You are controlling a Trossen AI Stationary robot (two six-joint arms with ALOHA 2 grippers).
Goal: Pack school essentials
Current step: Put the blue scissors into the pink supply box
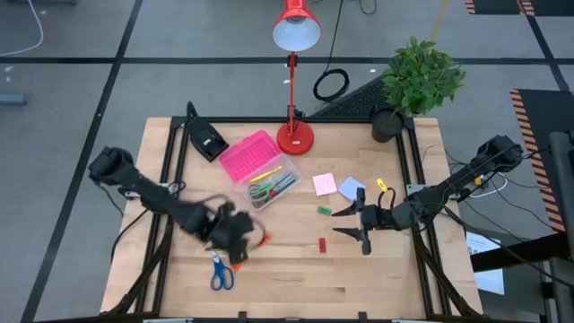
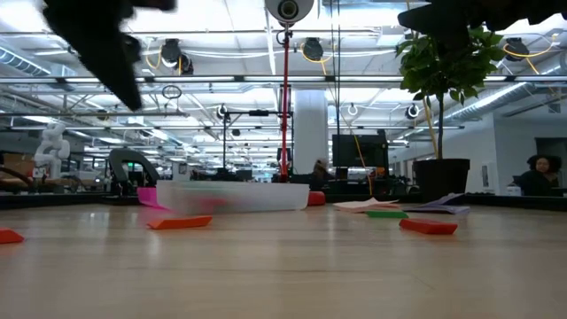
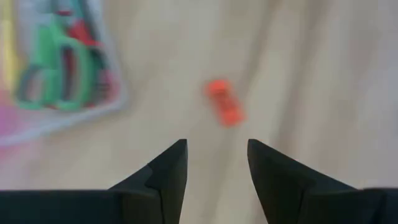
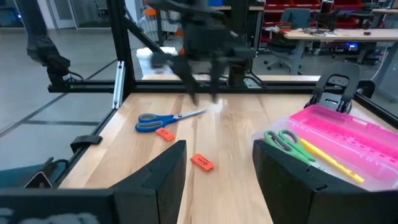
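The left hand is hovering released, fingers spread, at lower left of the high view over the orange eraser lying on the worktop. It looks tiny, light and rubbery; pinching across its narrow sides seems safest. The right hand is waiting released at centre right.

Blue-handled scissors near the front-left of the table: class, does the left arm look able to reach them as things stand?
Probably yes. The left gripper hangs open just beside the blue-handled scissors, which lie flat on bare table with nothing covering them; only two small orange erasers lie nearby.
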